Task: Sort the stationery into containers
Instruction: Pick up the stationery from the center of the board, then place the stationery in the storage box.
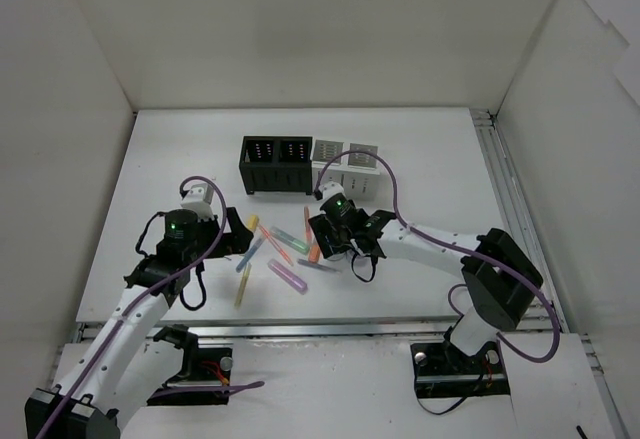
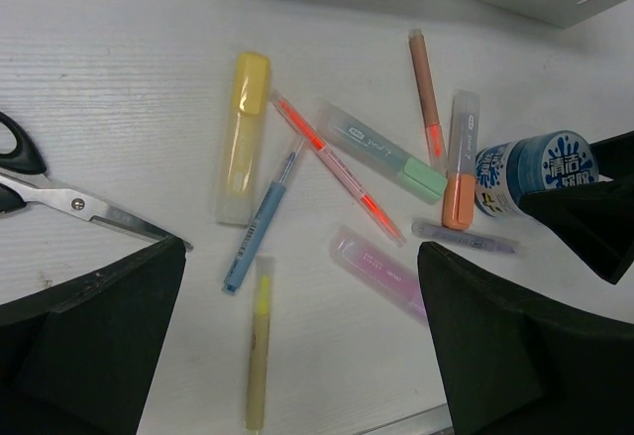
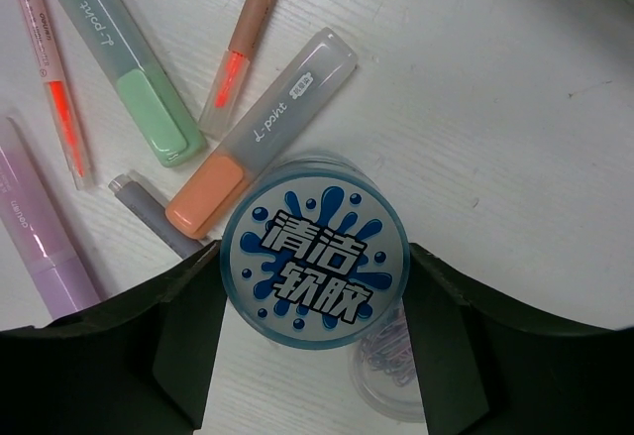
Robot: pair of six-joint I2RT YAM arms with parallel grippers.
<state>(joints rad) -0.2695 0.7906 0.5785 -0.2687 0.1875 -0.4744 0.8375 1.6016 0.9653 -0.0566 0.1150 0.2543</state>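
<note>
My right gripper is shut on a round tub with a blue splash label, one finger touching each side of it. An orange marker lies against the tub, with a green marker and a purple marker to its left. My left gripper hangs open over the table, with nothing between its fingers. A yellow pen and a pink-purple marker lie under it. A yellow marker and a blue pen lie farther off. The black organiser and the white organiser stand side by side behind the pile.
A clear round tub of paper clips sits right beside the blue-labelled tub, partly under it. Scissors lie to the left of the markers. Thin red-orange, brown and grey-purple pens are scattered among the markers. White walls enclose the table.
</note>
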